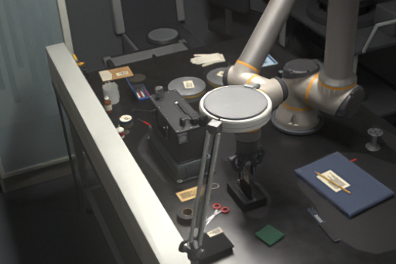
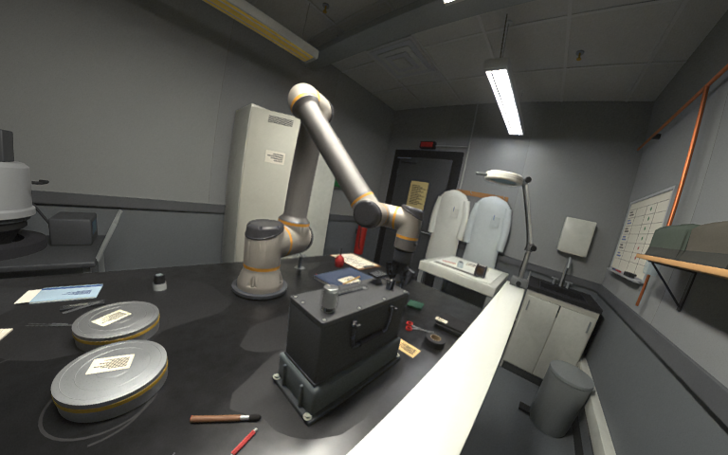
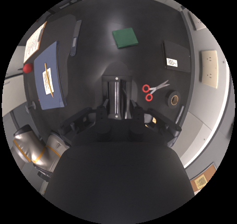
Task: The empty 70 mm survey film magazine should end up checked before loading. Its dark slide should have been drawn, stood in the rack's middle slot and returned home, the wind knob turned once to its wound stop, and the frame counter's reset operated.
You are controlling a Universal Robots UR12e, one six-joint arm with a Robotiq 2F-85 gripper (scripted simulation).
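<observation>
The dark slide [image 3: 116, 98] stands on edge in the middle slot of the small black rack [image 1: 246, 196], its lower part hidden by the rack and, in the side camera, partly by my fingers. My gripper [image 3: 117, 111] is right over it, open and holding nothing. The film magazine [image 1: 178, 131], a dark box on a grey base, sits to the left of the rack. Its wind knob [image 2: 330, 297] stands on its top.
A magnifier lamp [image 1: 235, 107] on a thin stand hangs off to the side of my wrist. Red-handled scissors [image 3: 152, 88], a tape roll [image 3: 173, 99] and a green square [image 3: 125, 37] lie around the rack. A blue notebook [image 1: 343, 183] lies to the right, film cans [image 2: 110, 370] behind the magazine.
</observation>
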